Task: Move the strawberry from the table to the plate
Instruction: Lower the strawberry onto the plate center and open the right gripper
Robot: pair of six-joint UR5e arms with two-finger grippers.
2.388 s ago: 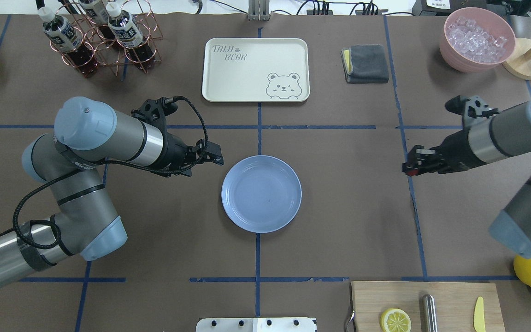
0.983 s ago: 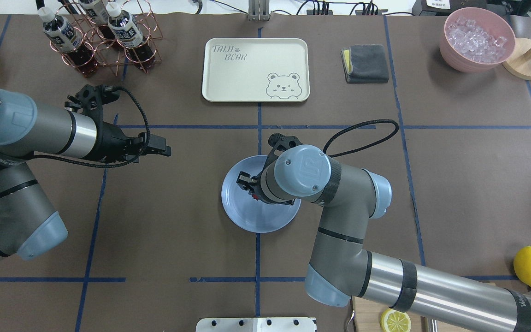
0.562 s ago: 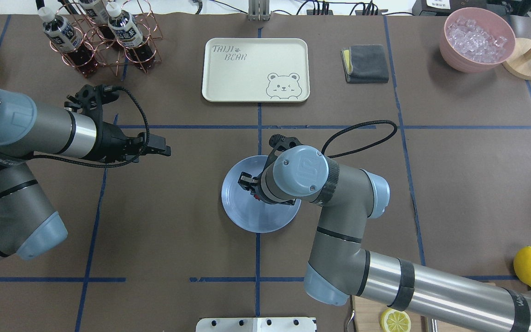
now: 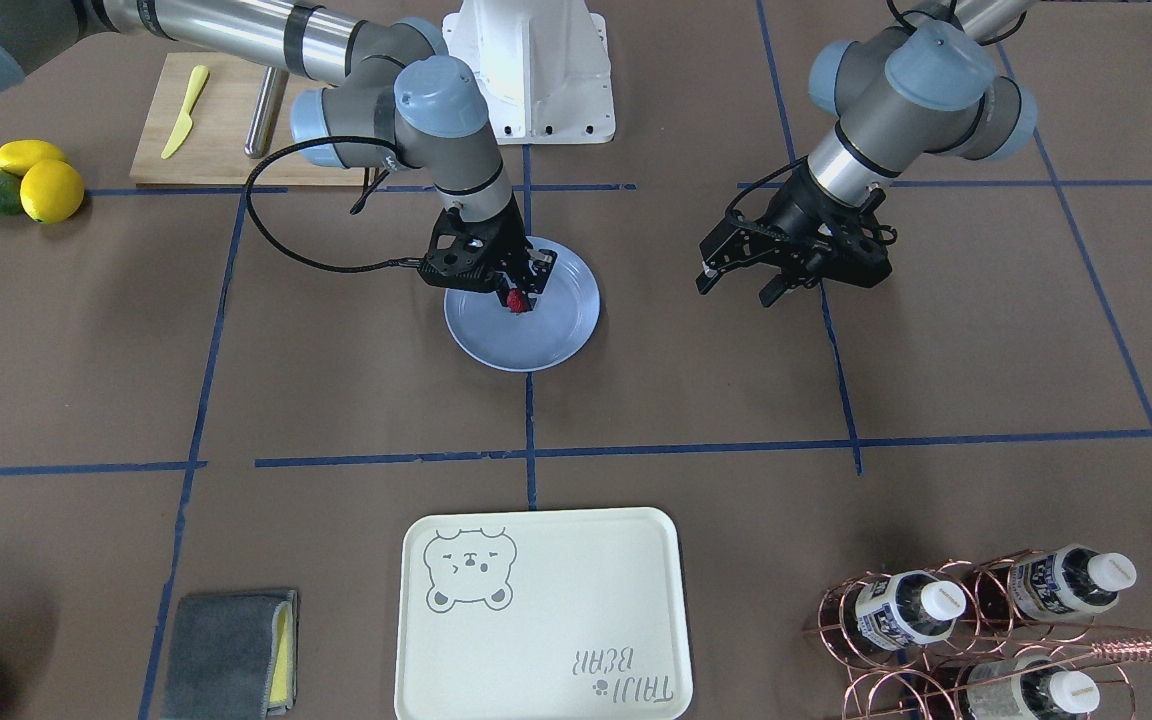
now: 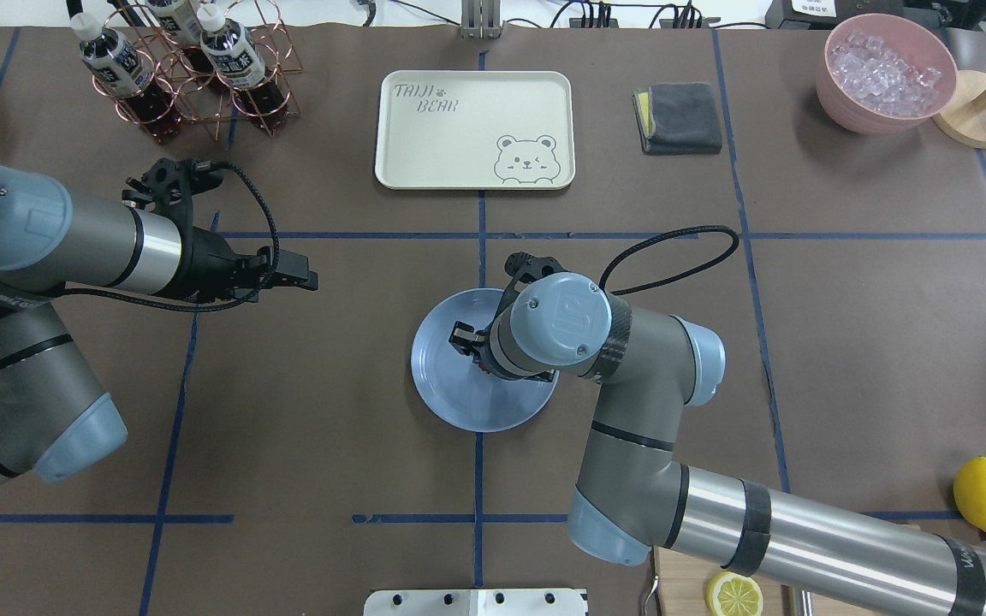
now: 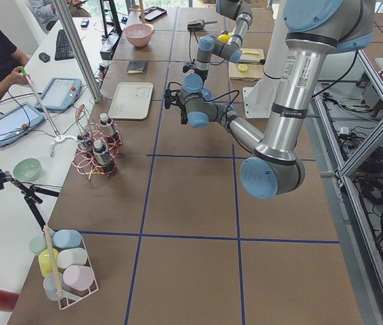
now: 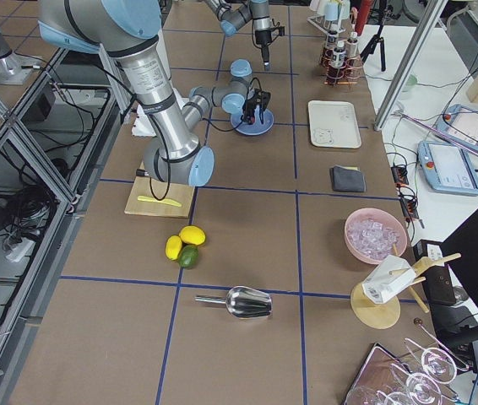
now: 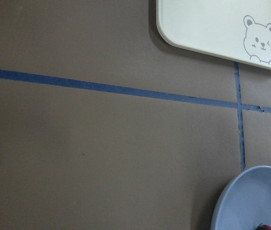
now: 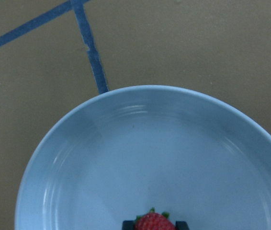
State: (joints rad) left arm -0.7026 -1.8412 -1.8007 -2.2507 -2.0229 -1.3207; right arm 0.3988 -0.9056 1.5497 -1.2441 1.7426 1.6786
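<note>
- The strawberry (image 9: 153, 223) sits squarely between the jaws of the right gripper (image 4: 516, 297), with a finger against each side of it.
- The right jaws are drawn in to the berry's width and clamp it. Nothing else is in them.
- The gripper and berry are low over the inner floor of the plate (image 4: 558, 335), near its centre. Whether the berry touches the plate's surface cannot be told, since the wrist view cuts it off at the lower edge.
- The left gripper (image 4: 736, 288) hangs well apart from the plate, on the robot's left of it, over the table (image 4: 336, 400). Its jaws are spread and nothing is between them.
- The tray (image 5: 476, 128) lies beyond the plate on the side away from the robot, apart from it.
</note>
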